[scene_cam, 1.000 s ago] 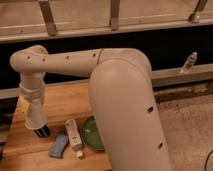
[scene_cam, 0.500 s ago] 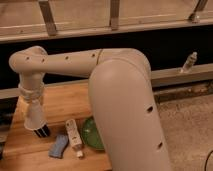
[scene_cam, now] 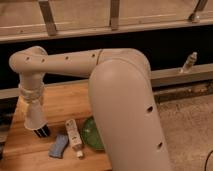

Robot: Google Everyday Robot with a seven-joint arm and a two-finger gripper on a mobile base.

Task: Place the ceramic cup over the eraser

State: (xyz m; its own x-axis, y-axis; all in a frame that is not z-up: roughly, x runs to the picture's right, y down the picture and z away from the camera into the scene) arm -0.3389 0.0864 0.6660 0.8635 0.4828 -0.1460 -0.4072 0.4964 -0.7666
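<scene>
The big cream robot arm (scene_cam: pixel 120 95) reached over the wooden desk (scene_cam: pixel 65 102). Its gripper (scene_cam: pixel 32 100) hung at the left, below its small white cone-shaped housing. I could not tell how its jaws stood. The housing sat on top of the little black striped fingers (scene_cam: pixel 43 132), which peeked out underneath. I think the next move was to reach for the ceramic cup and pick it up.

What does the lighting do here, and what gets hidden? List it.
Camera view: warm light on the wooden table; a dark shadowed band behind it; the arm fills the foreground, hiding part of the green bowl; the pincer hangs low left.
</scene>
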